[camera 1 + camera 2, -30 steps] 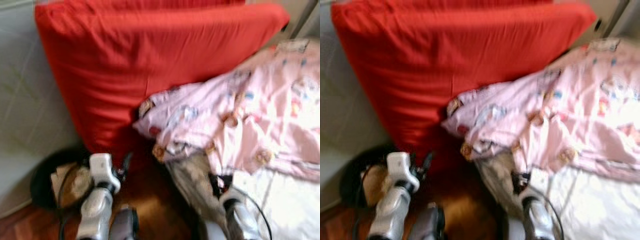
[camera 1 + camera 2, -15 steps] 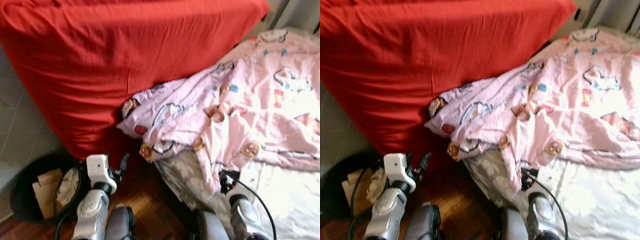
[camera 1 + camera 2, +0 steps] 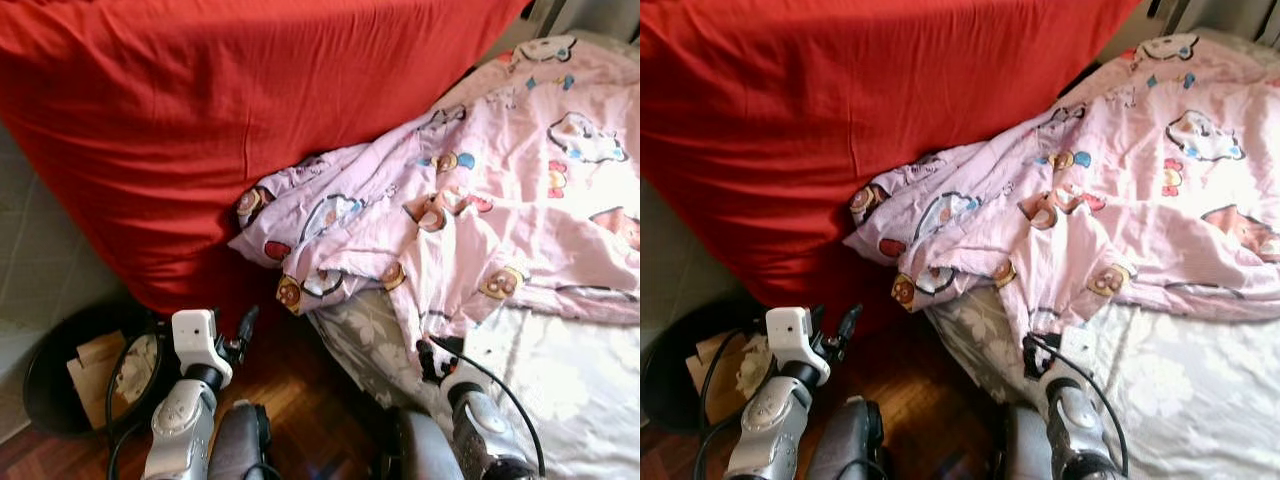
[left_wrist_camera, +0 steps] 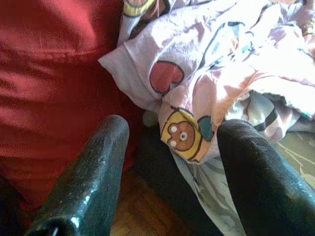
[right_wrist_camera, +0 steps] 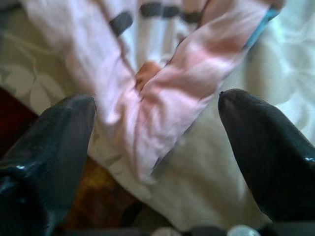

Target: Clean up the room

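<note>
the view has shifted and sharpened as the robot closes on the bed, so a grasp looks near. one red cushion (image 3: 250, 120); one pink printed quilt (image 3: 480, 200) draped over the mattress edge; one black bin (image 3: 50, 365) on the floor. left gripper (image 4: 170, 162) and right gripper (image 5: 155, 147), two, both spread wide, empty, facing quilt folds.

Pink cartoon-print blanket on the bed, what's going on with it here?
The robot stands at the bed's edge with both grippers open and holding nothing. The crumpled pink cartoon-print blanket lies against a big red cushion and hangs over the white floral bedsheet. The left gripper faces the blanket's hanging corner; the right gripper faces a hanging pink fold. A black waste bin with paper in it sits on the wooden floor.
</note>
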You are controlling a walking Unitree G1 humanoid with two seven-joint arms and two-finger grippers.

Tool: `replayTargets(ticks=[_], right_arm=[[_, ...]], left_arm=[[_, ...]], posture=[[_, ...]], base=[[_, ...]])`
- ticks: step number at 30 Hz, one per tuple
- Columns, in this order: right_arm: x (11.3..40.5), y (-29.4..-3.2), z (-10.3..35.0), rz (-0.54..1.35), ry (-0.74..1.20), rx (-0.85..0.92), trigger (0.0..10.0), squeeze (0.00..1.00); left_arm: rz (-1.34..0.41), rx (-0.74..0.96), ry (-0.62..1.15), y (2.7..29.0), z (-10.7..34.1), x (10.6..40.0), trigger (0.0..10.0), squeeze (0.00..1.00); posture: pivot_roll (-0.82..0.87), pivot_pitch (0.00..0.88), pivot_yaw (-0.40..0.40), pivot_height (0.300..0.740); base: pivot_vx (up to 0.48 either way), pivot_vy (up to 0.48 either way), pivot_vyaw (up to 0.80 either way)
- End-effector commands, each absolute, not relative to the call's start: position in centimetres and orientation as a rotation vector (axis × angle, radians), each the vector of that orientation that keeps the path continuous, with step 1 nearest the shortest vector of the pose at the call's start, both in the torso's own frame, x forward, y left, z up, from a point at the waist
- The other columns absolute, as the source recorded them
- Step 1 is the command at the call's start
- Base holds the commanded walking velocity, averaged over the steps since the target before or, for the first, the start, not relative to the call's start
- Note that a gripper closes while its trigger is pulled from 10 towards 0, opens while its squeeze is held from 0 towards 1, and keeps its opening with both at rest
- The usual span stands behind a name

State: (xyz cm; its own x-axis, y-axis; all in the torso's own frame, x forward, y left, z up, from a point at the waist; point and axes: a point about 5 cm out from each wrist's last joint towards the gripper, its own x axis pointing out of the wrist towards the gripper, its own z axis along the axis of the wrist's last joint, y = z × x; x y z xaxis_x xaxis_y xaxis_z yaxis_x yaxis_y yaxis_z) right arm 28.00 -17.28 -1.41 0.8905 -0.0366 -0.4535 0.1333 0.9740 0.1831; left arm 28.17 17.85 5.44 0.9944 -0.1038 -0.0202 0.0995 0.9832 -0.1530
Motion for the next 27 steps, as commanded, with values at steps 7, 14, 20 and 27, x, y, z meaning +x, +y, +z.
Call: replayTargets(ticks=[7, 14, 20, 27], right_arm=[[27.9, -17.1, -1.6, -0.079, 0.487, 0.168, 10.0, 0.00], [28.8, -16.8, -0.8, -0.066, 0.451, 0.171, 10.0, 0.00], [29.3, -16.4, -0.3, -0.034, 0.428, 0.168, 10.0, 0.00], [29.8, -16.5, 0.0, -0.025, 0.451, 0.091, 9.5, 0.00]], left_arm=[[-0.099, -0.153, 0.024, 18.3, 5.9, 27.5, 10.0, 0.00], [-0.088, -0.156, 0.024, 18.5, 6.0, 26.5, 10.0, 0.00], [-0.080, -0.157, 0.034, 18.6, 5.9, 25.8, 10.0, 0.00], [-0.062, -0.162, 0.055, 18.5, 5.7, 24.6, 10.0, 0.00]], posture=[[0.09, 0.358, 0.002, 0.623], [0.11, 0.389, -0.003, 0.623], [0.12, 0.396, -0.004, 0.623], [0.12, 0.405, -0.014, 0.623]], base=[[0.000, 0.000, 0.00], [0.000, 0.000, 0.00], [0.000, 0.000, 0.00], [0.000, 0.000, 0.00]])
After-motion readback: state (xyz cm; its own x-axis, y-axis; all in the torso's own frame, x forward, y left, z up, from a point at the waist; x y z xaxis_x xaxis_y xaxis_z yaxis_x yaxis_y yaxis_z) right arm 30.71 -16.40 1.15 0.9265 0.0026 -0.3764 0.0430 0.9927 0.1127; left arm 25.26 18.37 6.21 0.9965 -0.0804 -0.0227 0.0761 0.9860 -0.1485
